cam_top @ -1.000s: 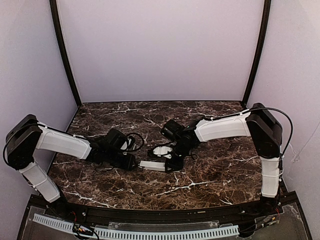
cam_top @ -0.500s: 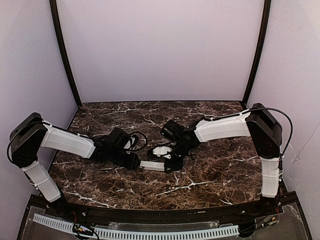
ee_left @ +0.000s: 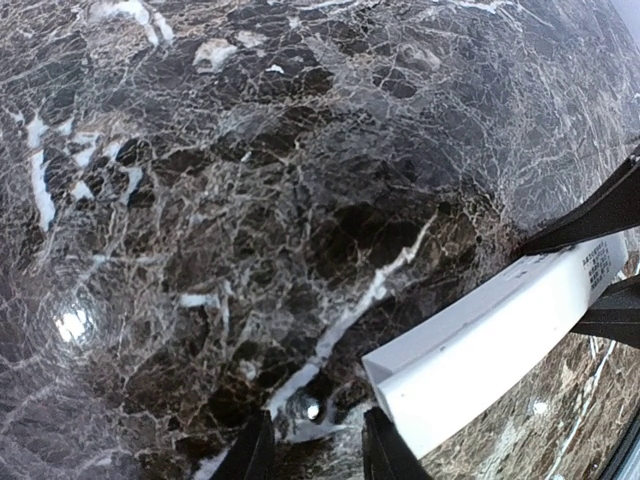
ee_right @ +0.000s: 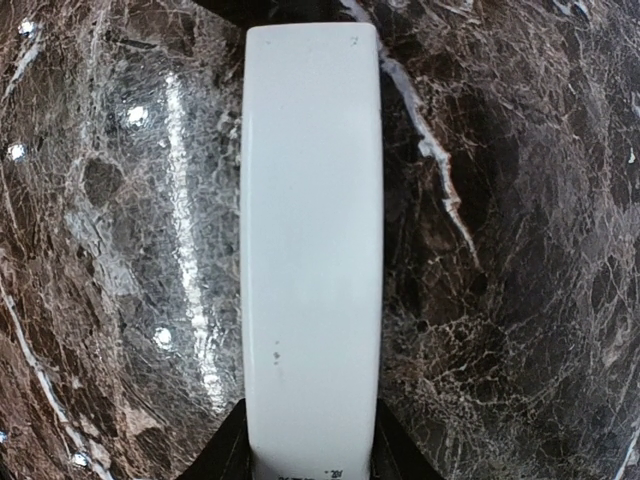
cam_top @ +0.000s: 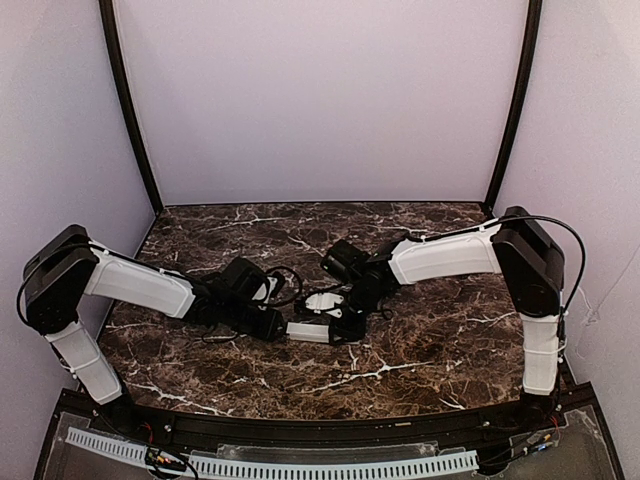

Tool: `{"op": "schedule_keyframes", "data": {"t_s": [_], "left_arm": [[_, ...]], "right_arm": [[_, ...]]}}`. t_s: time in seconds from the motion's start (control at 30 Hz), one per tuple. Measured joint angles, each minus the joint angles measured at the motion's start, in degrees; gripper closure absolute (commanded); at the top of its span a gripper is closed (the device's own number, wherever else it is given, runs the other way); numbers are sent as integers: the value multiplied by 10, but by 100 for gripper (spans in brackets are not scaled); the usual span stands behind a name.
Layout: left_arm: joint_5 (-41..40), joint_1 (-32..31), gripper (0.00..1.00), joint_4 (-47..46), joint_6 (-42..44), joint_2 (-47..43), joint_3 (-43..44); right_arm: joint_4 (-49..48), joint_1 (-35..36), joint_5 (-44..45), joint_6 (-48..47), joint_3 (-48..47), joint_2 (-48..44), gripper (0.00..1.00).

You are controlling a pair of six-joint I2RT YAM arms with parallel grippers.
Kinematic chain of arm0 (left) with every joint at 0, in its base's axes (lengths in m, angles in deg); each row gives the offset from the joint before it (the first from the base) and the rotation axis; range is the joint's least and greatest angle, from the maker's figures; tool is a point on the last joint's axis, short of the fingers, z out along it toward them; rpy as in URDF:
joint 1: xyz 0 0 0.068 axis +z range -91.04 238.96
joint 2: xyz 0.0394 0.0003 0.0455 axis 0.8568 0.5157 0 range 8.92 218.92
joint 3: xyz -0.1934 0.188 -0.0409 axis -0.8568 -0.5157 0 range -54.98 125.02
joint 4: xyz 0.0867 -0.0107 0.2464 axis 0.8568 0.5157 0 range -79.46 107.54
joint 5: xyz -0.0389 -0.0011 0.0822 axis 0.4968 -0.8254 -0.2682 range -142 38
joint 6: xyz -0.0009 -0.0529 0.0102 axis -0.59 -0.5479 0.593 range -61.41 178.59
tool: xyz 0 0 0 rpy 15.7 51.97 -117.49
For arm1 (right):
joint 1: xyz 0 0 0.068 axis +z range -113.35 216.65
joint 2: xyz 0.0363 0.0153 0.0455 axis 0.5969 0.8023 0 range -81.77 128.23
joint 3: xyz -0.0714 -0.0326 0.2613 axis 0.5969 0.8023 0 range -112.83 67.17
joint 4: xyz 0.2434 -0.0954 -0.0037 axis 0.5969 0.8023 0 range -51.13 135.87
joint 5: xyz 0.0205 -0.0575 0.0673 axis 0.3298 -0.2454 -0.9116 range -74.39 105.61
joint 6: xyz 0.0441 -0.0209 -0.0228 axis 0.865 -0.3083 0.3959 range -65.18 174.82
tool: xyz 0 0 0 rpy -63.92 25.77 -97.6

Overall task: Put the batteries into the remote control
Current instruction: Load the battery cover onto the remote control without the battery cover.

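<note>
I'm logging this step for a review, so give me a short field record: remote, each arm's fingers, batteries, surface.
remote control: white bar; plain face toward the right wrist camera, no battery recess showing
right gripper: fingers closed on one end of the remote control
left gripper: at the remote control's free end; whether it holds anything is unclear
batteries: not clearly seen in any view
table: dark marble with white veins
</note>
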Motion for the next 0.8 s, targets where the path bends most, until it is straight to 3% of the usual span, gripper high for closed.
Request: {"op": "schedule_keyframes", "data": {"t_s": [0.4,0.53,0.8], "left_arm": [[1,-11,66,2,16,0,2],[-10,-11,59,9,16,0,5],[-30,3,44,21,9,-9,4]], "right_arm": [[1,0,0,-1,0,0,59],[0,1,-1,-2,0,0,51],[-16,0,-5,9,6,-4,25]]}}
